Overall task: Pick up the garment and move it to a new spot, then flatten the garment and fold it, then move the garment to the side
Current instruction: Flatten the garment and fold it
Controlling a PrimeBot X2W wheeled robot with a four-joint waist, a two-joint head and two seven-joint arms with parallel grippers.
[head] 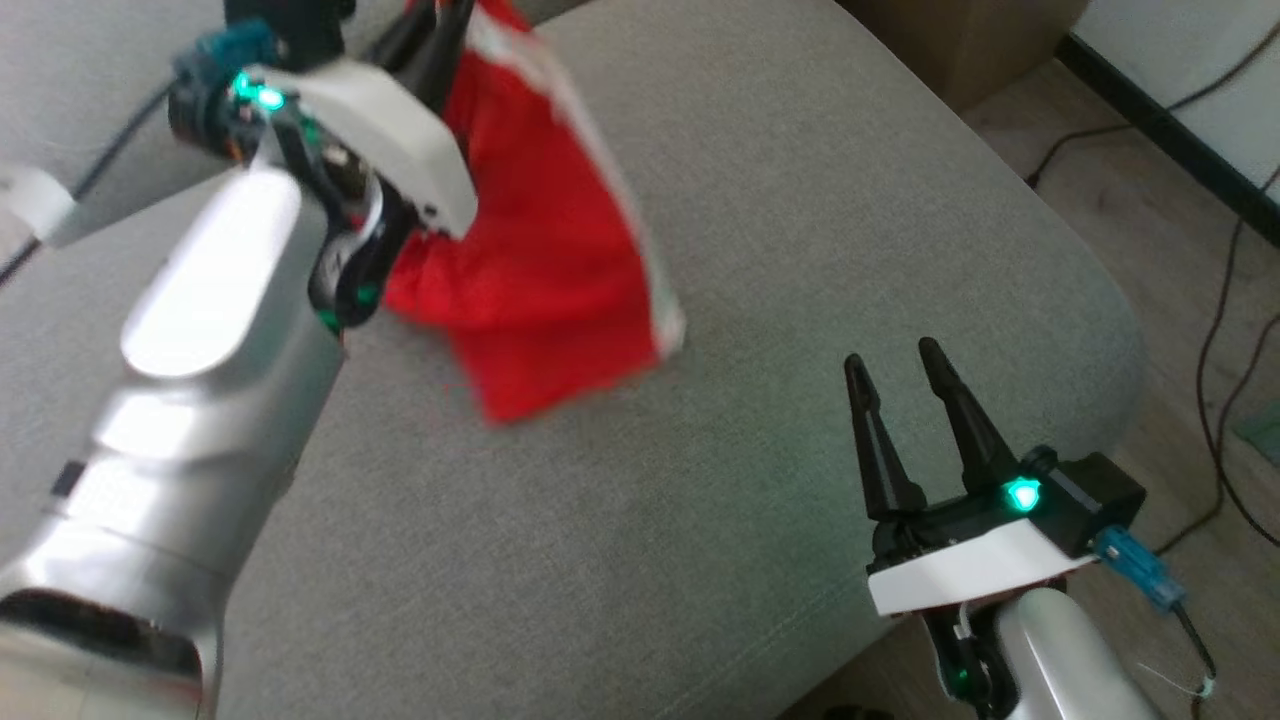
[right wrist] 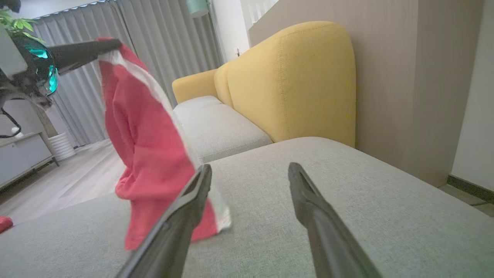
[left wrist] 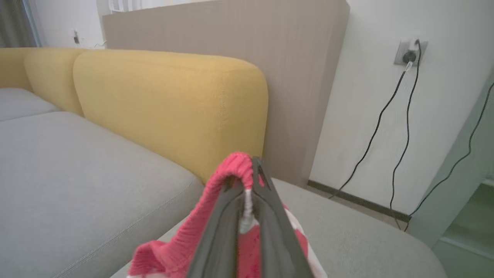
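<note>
The garment [head: 535,230] is red with a white edge band and hangs in the air over the grey sofa seat [head: 700,520]. My left gripper [head: 440,15] is shut on its top edge at the upper left of the head view. In the left wrist view the left gripper [left wrist: 251,164] pinches a red knit fold, with the garment [left wrist: 181,247] draping below the fingers. The right wrist view shows the garment [right wrist: 146,146] dangling free, its lower tip just above the cushion. My right gripper [head: 895,365] stands open and holds nothing, low over the seat's front right part; its fingers spread wide [right wrist: 249,173].
Yellow backrests [right wrist: 293,81] run along the back of the seat, with a brown panel [left wrist: 293,58] behind them. Cables [head: 1215,370] trail across the floor to the right of the sofa. A small red item [right wrist: 4,223] lies at the seat's far left edge.
</note>
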